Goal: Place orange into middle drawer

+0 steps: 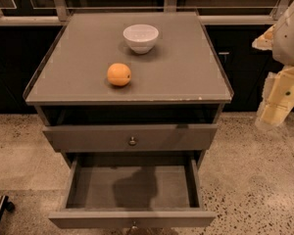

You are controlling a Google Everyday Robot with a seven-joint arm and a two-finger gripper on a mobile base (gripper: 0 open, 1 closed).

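The orange (119, 74) sits on the grey cabinet top (186, 72), left of centre and near the front edge. The middle drawer (132, 187) is the lower of the two; it is pulled open toward me, and its inside shows only a shadow. Its flat front (132, 218) faces me. The gripper (277, 106) hangs at the right edge of the view, beside the cabinet's right side, well above the height of the cabinet top and well apart from the orange. It holds nothing that I can see.
A white bowl (140, 37) stands on the cabinet top behind the orange. The upper grey drawer front (132, 137) with a small metal knob is shut. Speckled floor surrounds the cabinet. Dark cabinets and rails run along the back. A dark object (0, 212) lies at the bottom left.
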